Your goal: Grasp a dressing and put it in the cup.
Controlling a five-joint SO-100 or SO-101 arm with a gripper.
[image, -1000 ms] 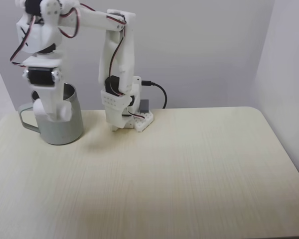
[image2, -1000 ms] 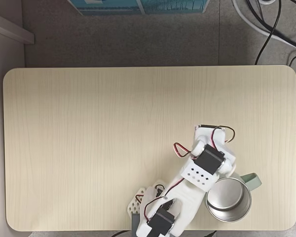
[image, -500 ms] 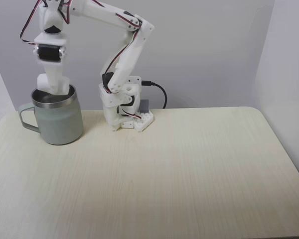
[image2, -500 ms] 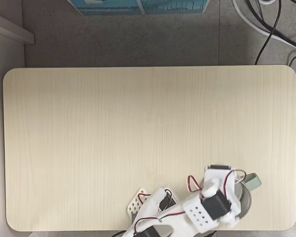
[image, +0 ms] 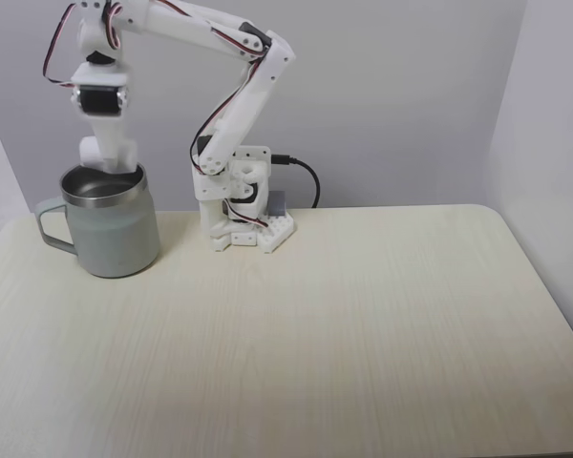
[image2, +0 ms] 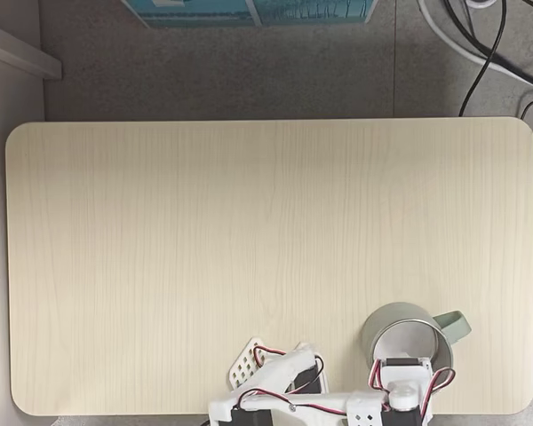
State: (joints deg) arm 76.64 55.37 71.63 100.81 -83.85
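Steel-rimmed cup (image: 109, 229) sits directly under the hand (image: 108, 157), hand tips just above the rim's back edge. Dressing not visible; can't tell the hand's opening or load.

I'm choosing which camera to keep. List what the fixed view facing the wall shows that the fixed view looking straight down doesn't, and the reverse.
Only the wall-facing view: the arm's raised height, the end effector poised at the mug's steel rim, the mug's sage-green side, and the black cable behind the base.
Only the downward view: the table's whole rounded outline, the grey floor, a blue box and floor cables.
Both: arm, mug with handle, wooden tabletop.
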